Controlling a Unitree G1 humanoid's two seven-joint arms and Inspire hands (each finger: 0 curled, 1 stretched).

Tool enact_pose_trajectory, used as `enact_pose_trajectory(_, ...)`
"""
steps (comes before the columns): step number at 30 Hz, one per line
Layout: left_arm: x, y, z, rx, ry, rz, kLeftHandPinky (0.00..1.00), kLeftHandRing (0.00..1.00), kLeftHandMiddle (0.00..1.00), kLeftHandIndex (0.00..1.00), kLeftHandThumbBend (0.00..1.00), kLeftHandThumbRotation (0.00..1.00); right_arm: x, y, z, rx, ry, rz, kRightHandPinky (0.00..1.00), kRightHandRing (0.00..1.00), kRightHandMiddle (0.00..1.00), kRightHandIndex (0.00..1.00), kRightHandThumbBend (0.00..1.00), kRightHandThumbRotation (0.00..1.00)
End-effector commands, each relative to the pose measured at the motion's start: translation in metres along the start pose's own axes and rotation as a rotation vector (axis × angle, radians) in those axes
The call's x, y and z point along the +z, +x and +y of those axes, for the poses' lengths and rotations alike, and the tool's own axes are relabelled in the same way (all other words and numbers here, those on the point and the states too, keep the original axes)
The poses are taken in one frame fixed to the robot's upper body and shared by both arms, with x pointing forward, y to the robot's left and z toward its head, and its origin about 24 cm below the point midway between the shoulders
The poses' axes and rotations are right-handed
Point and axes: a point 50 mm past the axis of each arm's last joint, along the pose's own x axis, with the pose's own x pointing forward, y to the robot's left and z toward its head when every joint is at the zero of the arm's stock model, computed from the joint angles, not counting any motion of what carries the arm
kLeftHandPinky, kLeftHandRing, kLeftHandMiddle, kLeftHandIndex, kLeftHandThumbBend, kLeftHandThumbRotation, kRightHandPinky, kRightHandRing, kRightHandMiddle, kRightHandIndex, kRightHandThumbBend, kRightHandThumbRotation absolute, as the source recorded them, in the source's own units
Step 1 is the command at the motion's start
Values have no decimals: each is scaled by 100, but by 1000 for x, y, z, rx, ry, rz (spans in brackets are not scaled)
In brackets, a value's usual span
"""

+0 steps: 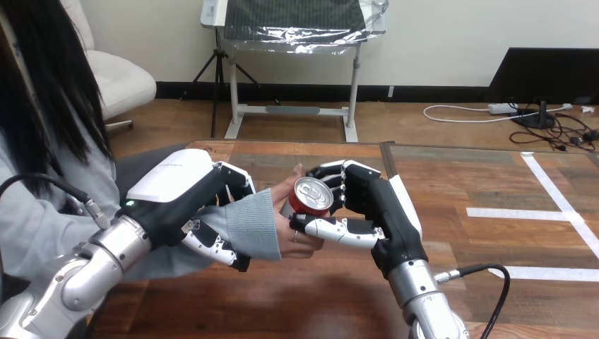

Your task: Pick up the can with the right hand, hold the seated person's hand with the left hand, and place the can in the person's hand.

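One can [313, 197], red-bodied with a silver top, is held above the surface [318, 304] near the middle of the head view. It is tilted, so its top faces up and toward the camera.

One right hand [367, 205] is clamped on the can. Its fingers [351, 182] curl round the far and right side of the can, and its thumb [337, 229] lies across beneath the can's near side. Its silver forearm comes in from the bottom edge at the right.

One person's hand [288, 212], palm turned toward the can, is just left of it and under it. The palm appears to touch the can's left side, and one fingertip shows above the can's rim. Whether the can's weight rests on the palm cannot be told.

One grey sleeve cuff [253, 224] covers the person's wrist, immediately left of the palm.

One left hand [185, 192] is closed round the person's sleeved wrist. Its fingers [233, 182] curl over the top of the sleeve at the cuff's rear edge, and its thumb [215, 248] hooks beneath the sleeve. Its arm enters from the lower left corner.

One wooden surface lies beneath all of the above, with neither robot hand touching it.
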Motion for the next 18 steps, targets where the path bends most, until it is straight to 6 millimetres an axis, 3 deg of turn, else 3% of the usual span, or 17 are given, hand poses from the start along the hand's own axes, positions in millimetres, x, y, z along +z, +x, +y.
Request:
enact_pose_trajectory(1,13,15,27,107,43,-78,55,60,64,67,100,16,23,20,1,9,-28,-104,48,56,65,71,91,15)
enact_pose_trajectory(14,11,8,24,109,61,-65,85,87,86,88,100,36,22,19,-6,-7,-57,-97,76,78,79,83,99,34)
enact_pose_trajectory(18,10,7,23,108,67,-62,89,91,90,91,100,41,21,20,-8,-9,-71,-85,79,81,81,85,100,38)
